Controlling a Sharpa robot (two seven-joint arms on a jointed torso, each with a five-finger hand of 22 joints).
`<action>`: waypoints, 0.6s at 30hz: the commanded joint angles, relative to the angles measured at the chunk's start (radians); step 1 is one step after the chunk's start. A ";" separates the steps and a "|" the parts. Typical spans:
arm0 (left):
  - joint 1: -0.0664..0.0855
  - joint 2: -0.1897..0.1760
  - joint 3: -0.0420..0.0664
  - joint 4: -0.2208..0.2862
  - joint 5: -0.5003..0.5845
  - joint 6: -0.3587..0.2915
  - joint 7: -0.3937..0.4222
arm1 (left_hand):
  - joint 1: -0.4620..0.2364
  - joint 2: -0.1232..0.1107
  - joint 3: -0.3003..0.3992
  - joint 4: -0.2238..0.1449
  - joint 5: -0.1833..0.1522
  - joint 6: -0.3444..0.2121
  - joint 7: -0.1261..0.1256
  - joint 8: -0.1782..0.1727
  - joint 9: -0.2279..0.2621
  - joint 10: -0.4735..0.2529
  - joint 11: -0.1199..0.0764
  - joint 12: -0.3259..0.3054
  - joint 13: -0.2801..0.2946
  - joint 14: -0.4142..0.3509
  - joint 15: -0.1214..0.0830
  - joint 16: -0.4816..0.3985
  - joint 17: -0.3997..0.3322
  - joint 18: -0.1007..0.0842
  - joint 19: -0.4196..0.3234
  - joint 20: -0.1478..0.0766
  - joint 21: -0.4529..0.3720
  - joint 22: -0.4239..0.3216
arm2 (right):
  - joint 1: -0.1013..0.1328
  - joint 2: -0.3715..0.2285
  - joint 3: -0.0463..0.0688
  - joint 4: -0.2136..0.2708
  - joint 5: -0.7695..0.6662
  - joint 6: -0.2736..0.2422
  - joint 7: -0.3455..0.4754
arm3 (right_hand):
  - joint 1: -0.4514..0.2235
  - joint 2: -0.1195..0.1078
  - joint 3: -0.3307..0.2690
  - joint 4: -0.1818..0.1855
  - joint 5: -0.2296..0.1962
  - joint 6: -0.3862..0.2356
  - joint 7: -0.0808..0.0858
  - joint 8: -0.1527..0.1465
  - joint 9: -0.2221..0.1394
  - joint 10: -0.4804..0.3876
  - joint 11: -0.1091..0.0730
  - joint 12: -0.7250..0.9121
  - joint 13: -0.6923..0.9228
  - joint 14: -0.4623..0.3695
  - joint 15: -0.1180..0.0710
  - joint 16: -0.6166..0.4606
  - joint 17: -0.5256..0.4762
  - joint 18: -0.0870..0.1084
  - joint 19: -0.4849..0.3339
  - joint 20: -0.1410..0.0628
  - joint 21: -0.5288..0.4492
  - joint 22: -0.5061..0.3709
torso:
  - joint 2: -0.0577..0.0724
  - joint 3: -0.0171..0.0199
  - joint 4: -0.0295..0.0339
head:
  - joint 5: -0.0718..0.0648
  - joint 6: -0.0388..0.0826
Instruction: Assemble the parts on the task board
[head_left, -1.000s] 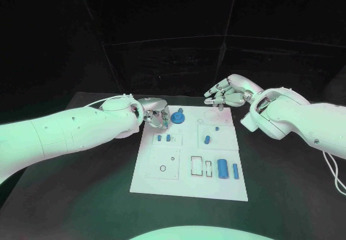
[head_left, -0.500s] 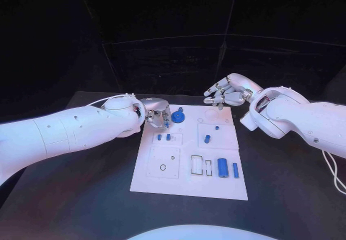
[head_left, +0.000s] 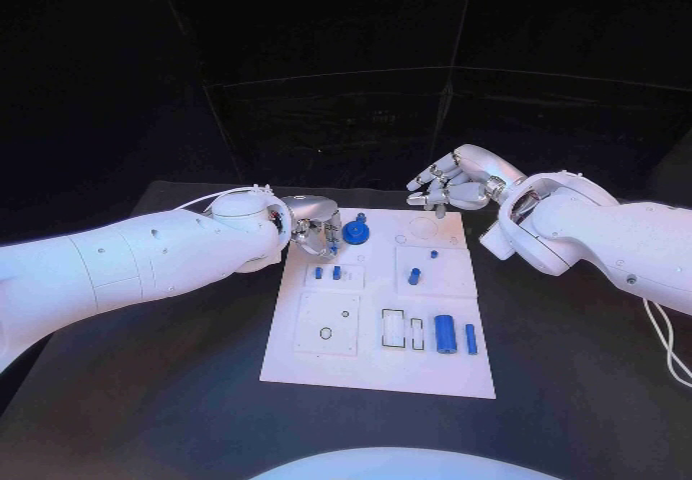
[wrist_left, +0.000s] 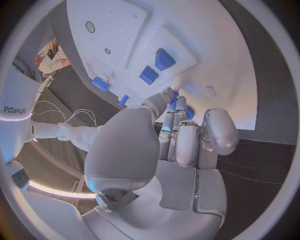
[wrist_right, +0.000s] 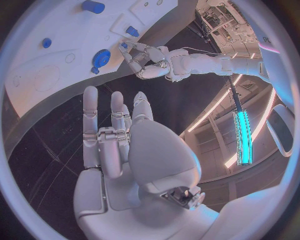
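The white task board (head_left: 378, 370) lies in the middle of the black table. A blue round part (head_left: 356, 237) stands near its far edge. My left hand (head_left: 315, 235) is beside that part, fingers curled shut; they do not grip it. My right hand (head_left: 450, 184) hovers above the board's far right corner with fingers spread (wrist_right: 112, 130) and nothing in them. Two small blue pieces (head_left: 327, 272) stand in a square recess, two blue pegs (head_left: 415, 277) in another. A blue cylinder (head_left: 446, 334) and a thin blue bar (head_left: 470, 341) lie nearer me.
Black table (head_left: 159, 400) surrounds the board on all sides. A dark wall closes the far side. Empty slots and holes (head_left: 395, 330) mark the near half of the board.
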 joint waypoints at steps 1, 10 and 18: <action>-0.001 0.001 0.000 0.001 -0.006 0.027 -0.006 | -0.010 0.001 0.004 0.000 -0.006 -0.002 0.002 -0.005 0.000 0.003 0.005 -0.002 0.000 0.019 0.001 0.002 -0.002 -0.012 0.003 0.001 -0.001 -0.001 | 0.002 0.000 0.001 0.001 -0.002 -0.005 0.005 | 0.003 0.004 -0.003 0.004 0.006 -0.002 -0.002 0.003 0.001 -0.006 0.000 0.003 0.001 0.107 0.007 0.002 0.263 0.003 0.006 0.003 -0.005 0.001 | 0.000 0.0001 0.0000 | 0.001 -0.001; -0.001 0.000 -0.001 0.003 -0.016 0.025 0.001 | -0.011 -0.001 0.004 -0.002 -0.006 -0.002 0.002 -0.006 0.000 0.003 0.004 -0.003 0.001 0.018 0.001 0.001 -0.004 -0.012 0.002 0.001 -0.003 -0.002 | 0.002 0.001 0.001 -0.001 -0.002 -0.006 0.004 | 0.003 0.004 -0.003 0.004 0.006 -0.002 -0.002 0.003 0.001 -0.006 0.000 0.003 0.001 0.107 0.007 0.002 0.263 0.003 0.006 0.003 -0.005 0.001 | 0.000 -0.0004 0.0016 | 0.000 0.000; -0.001 0.000 -0.001 0.001 -0.018 0.025 0.002 | -0.021 -0.010 0.006 -0.004 -0.006 -0.019 0.009 -0.019 -0.005 -0.012 0.011 -0.019 -0.002 0.018 0.006 0.002 -0.004 -0.013 0.001 0.003 -0.001 0.002 | 0.002 0.001 0.001 -0.003 -0.002 -0.005 0.003 | 0.004 0.004 -0.003 0.005 0.006 -0.002 -0.002 0.003 0.001 -0.006 0.000 0.003 0.001 0.107 0.007 0.002 0.263 0.003 0.006 0.003 -0.005 0.001 | 0.000 0.0002 0.0001 | 0.001 0.000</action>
